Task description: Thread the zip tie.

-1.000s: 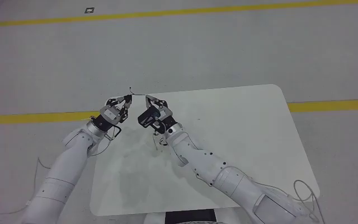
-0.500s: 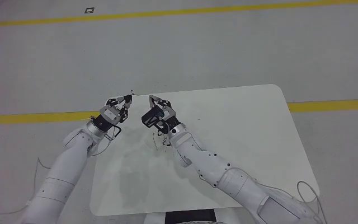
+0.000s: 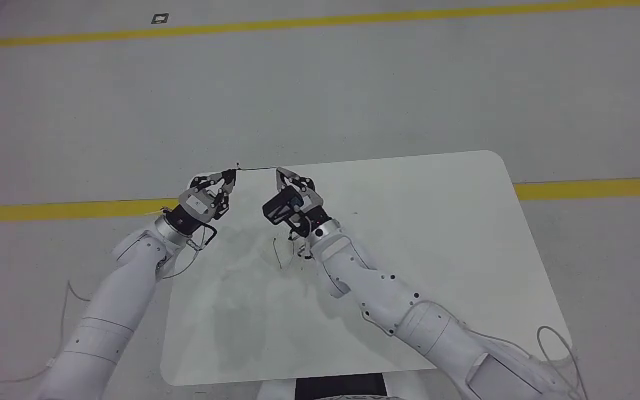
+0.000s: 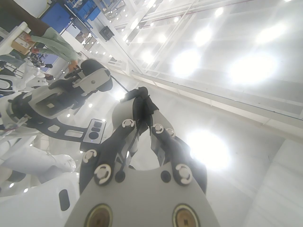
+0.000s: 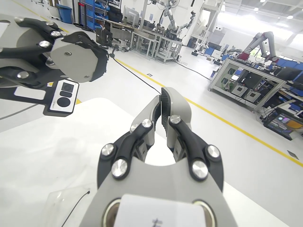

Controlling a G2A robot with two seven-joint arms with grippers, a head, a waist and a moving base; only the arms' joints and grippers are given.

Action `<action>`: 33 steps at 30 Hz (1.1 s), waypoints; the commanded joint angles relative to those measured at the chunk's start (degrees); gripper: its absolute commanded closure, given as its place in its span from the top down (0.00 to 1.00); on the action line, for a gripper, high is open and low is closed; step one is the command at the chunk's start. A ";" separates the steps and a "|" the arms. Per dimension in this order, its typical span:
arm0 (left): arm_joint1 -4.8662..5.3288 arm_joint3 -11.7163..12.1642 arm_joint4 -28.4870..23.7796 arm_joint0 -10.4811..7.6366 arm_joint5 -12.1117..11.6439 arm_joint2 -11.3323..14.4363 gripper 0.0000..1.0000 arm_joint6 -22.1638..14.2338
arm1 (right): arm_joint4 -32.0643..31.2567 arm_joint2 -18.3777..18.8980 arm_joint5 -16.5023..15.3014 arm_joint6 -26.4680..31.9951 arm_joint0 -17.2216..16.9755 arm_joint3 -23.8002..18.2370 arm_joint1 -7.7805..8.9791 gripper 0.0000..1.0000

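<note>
Tightening stage: zip tie (image 3: 258, 167) spanned between two closed pincers

Both arms were raised over the far corner of the desk (image 3: 430, 260) on the robot's left side. The left pincer (image 3: 228, 177) was clamped on one end of the zip tie and the right pincer (image 3: 280, 172) on the other. The thin black strap ran between them in a nearly straight line, clear of the desk surface.

In the right wrist view the strap (image 5: 137, 77) left the closed tips of the right pincer (image 5: 161, 93) and ran to the dark pads of the left pincer (image 5: 105, 56). In the left wrist view the left pincer (image 4: 139, 93) was shut tight, and the strap (image 4: 119, 85) led from it towards the other arm. The end at the left pincer carried the locking head.

A thin dark strand (image 5: 78, 200) lay on the desk just below the right arm, apart from both pincers.

Judged from this layout, the task stood at a late step. The strap was gripped, the tail had gone through the head, and the loop was being pulled small.

The next move would call for the right pincer to finish the pull and let go of the tail. The tail tip was already through the head's slot.
</note>
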 commanded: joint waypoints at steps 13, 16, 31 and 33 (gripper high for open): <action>0.00 0.00 0.00 0.00 0.00 0.00 0.00 0.00 | 0.00 -8.05 0.00 2.36 3.58 1.88 2.02 0.36; 0.00 0.00 0.00 0.00 0.00 0.00 0.00 0.00 | 0.00 -8.73 0.00 3.01 3.81 1.30 2.55 1.00; 0.00 0.00 0.00 0.00 0.00 0.00 0.00 0.00 | 0.00 -9.94 0.00 2.42 5.32 -0.56 3.07 1.00; 0.00 0.00 0.00 0.00 0.00 0.00 0.00 0.00 | 0.00 -10.51 0.00 2.31 6.01 -0.41 2.82 1.00</action>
